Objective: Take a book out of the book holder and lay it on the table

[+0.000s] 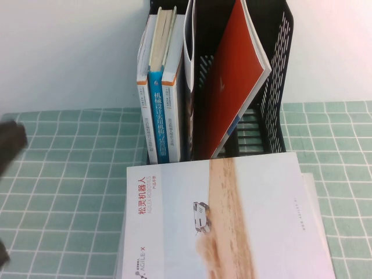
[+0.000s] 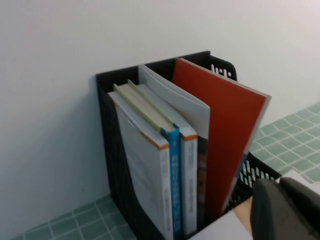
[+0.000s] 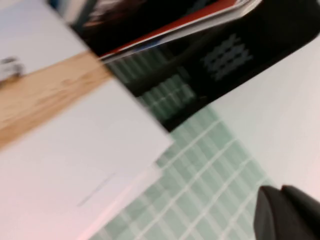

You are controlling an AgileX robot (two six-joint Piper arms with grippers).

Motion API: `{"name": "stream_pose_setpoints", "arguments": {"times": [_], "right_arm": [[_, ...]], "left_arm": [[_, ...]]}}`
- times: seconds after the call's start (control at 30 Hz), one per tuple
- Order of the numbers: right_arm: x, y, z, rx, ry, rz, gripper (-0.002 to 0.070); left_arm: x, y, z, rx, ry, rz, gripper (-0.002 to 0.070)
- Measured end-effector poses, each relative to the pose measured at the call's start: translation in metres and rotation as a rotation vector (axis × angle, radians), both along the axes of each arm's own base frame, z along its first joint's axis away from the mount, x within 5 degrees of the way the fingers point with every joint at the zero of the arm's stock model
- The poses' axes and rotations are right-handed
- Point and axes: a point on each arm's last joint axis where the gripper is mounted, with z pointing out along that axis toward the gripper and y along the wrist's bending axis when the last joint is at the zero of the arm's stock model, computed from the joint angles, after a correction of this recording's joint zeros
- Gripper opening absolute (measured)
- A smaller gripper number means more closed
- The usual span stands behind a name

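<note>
Here the book (image 1: 232, 221) lies flat, title end toward the left.

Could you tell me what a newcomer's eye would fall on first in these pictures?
Probably the large white magazine with a sandy-brown band, lying out in front of the tall black perforated book holder. Next, the red-covered book leaning inside the holder. The left gripper sits at the table's left edge; the right gripper is shut.

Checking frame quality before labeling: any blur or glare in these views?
High view: sharp, the book readable, left gripper a soft dark smear at the edge. Left wrist view: slightly soft, even light. Right wrist view: heavily motion-blurred; right gripper shut, defocused.
</note>
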Motion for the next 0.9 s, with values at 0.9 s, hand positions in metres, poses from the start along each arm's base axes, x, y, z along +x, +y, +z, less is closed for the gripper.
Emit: {"name": "stream_pose_setpoints", "arguments": {"times": [0.9], "right_arm": [[-0.065, -0.060, -0.132, 0.471, 0.060, 0.058, 0.0003]], "left_arm": [[-0.021, -0.019, -0.108, -0.172, 0.112, -0.306, -0.0003]]}}
